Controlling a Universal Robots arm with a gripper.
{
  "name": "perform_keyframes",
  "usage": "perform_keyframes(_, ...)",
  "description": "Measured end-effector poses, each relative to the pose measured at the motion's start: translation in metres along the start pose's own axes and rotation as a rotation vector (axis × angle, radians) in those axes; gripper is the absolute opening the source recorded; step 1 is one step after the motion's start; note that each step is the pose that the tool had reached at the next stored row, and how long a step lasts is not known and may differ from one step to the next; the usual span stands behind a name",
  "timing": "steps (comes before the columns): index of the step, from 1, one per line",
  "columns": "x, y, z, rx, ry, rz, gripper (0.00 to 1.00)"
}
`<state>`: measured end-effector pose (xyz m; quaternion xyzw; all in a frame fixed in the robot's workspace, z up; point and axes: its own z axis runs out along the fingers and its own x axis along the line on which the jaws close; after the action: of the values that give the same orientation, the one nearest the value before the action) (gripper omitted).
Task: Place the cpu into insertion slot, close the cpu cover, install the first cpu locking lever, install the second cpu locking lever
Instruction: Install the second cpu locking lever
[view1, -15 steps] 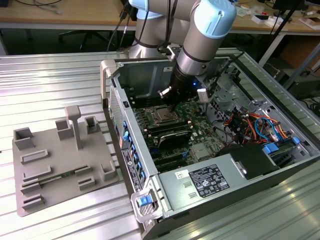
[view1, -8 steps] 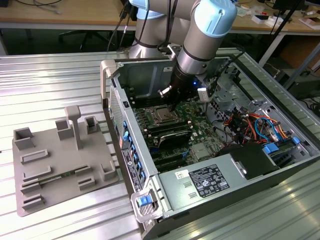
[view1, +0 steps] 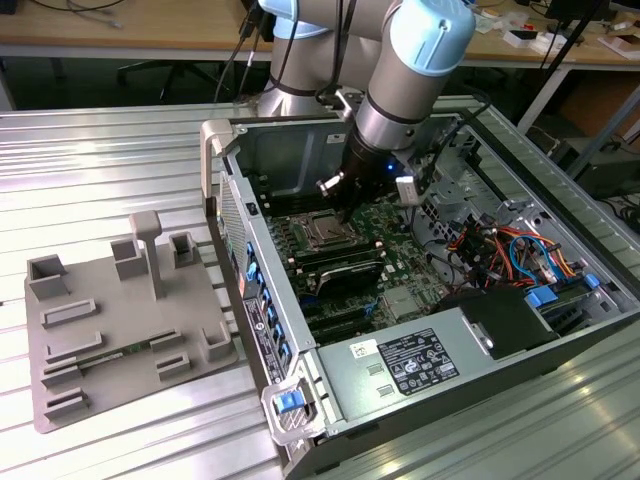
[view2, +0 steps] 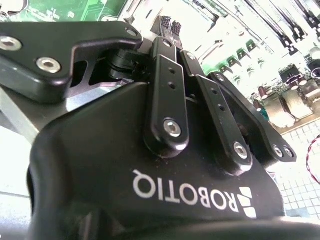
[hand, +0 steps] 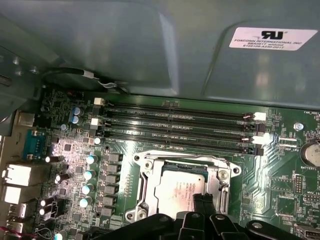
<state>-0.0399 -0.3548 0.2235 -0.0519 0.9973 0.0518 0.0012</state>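
Although set on a ribbed metal surface (view1: 120, 150), open computer case (view1: 420, 300) lying on its side, so motherboard faces up for reach. 1 arm lowered inside, gripper (view1: 345, 210) just above insertion slot (view1: 322, 232). 1 grey fixture tray (view1: 120, 330) right beside the case, toward the exterior view's left.

Second wrist view: black gripper fingers (view2: 167, 30) drawn close together at the tips, nothing visibly pinched.

First wrist view: cpu (hand: 177, 187) seated in insertion slot (hand: 145, 167), silver cpu cover (hand: 220, 175) framing it, apparently down. Gripper fingers (hand: 202, 202) pressed together, touching or just over the cpu's edge. 4 long memory slots (hand: 175, 127) beside the socket. Locking levers hard to tell.
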Motion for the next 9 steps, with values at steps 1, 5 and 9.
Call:
perform_keyframes(1,0.0,-0.0003,-0.0001,0.0001,0.0,0.0,0.11)
perform_keyframes(5,0.0002,-0.0023,-0.0003,0.0001,0.0,0.0,0.11)
perform_keyframes(9,0.0004,-0.0052,-0.0006,0.0001,0.0001,0.0,0.11)
